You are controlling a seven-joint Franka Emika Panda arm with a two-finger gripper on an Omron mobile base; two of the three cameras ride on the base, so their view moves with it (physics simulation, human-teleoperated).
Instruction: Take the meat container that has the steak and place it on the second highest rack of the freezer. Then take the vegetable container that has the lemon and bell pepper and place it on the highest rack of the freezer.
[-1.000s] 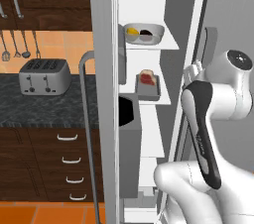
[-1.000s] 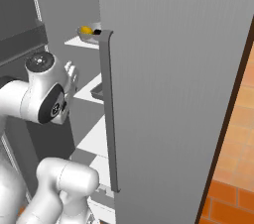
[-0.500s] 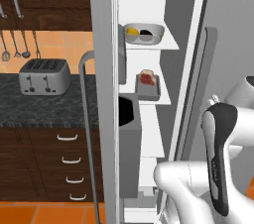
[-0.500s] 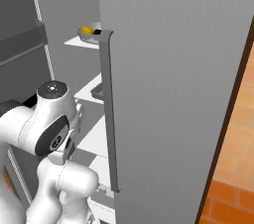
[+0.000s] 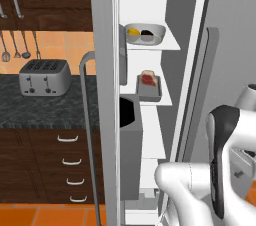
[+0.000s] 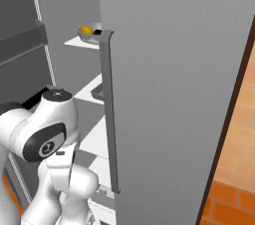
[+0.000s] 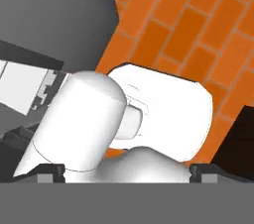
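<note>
Grey freezer [image 5: 107, 95] stands open, both containers shelved.
I see the vegetable container [image 5: 145, 33] on the top rack, the meat container [image 5: 149, 87] just below; the gripper [image 7: 126, 168], barely visible, seems spread wide, empty.

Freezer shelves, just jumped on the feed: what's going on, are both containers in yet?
Both look placed. In the open freezer, the vegetable container with the lemon and bell pepper sits on the highest rack, and the meat container with the steak sits on the rack below. The arm is folded low, away from the shelves; the gripper is open, holds nothing and points at the orange tiled floor.
</note>
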